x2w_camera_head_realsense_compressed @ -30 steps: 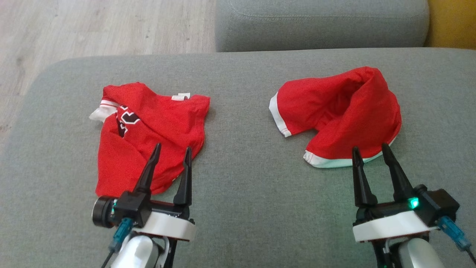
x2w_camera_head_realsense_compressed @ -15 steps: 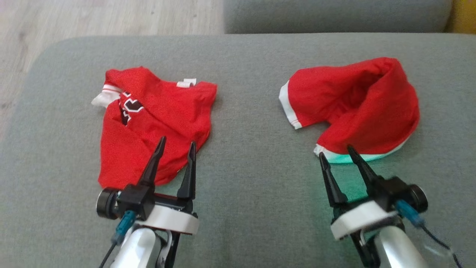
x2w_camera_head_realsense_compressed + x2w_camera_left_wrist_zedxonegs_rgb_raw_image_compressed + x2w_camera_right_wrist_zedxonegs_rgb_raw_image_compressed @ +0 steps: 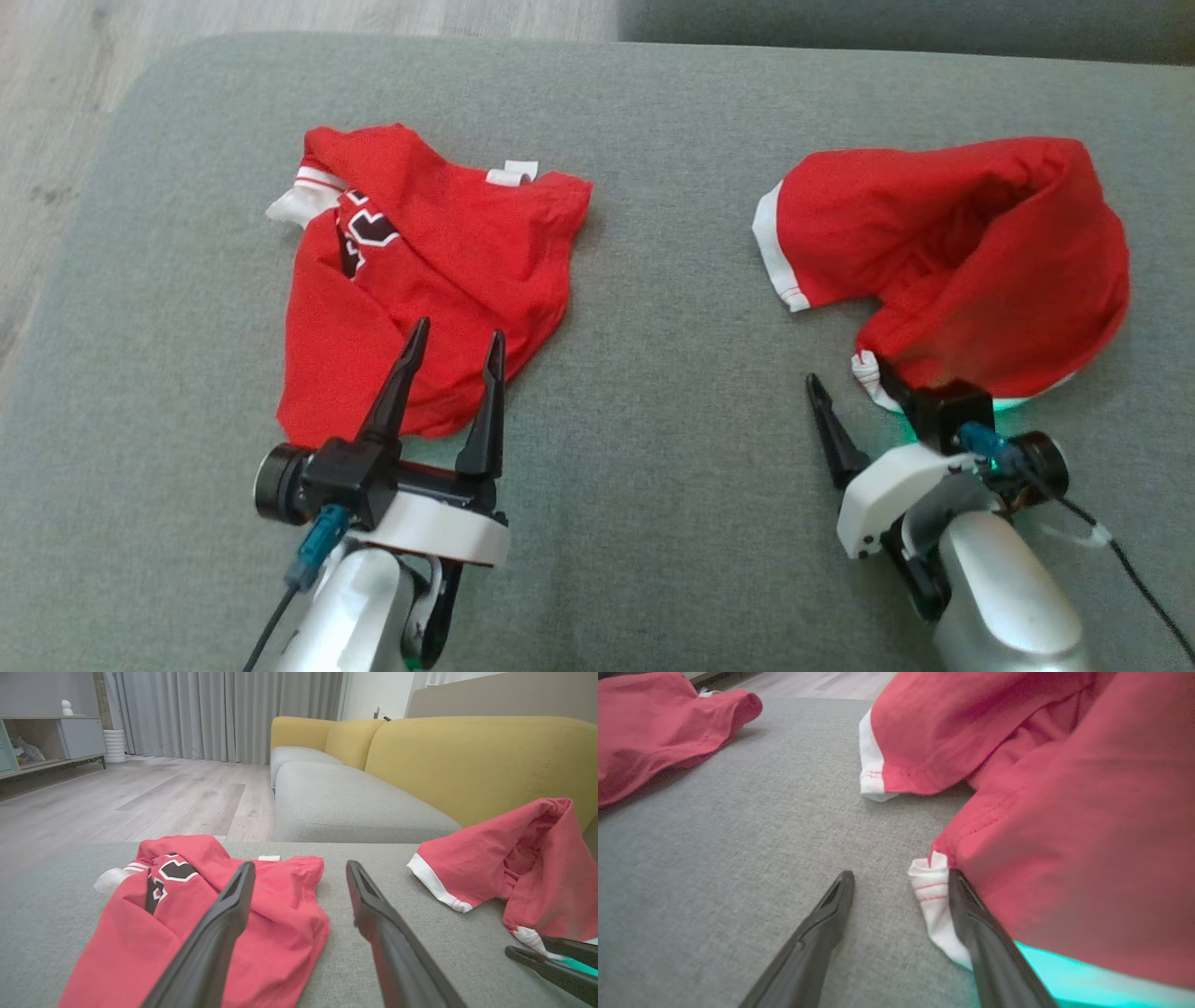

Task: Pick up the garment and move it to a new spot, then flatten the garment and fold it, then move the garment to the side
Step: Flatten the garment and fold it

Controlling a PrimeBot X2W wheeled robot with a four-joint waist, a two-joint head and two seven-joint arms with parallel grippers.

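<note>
At frame right, the crumpled red garment is lying on the sofa cushion, and the right pincer is standing open at its lower edge, one finger touching the white hem corner. Closing from here, it is risking a pinch on the thin hem alone, which could slide free as the heap is lifting. The left pincer is hanging open and empty over a second red garment at the left.
</note>
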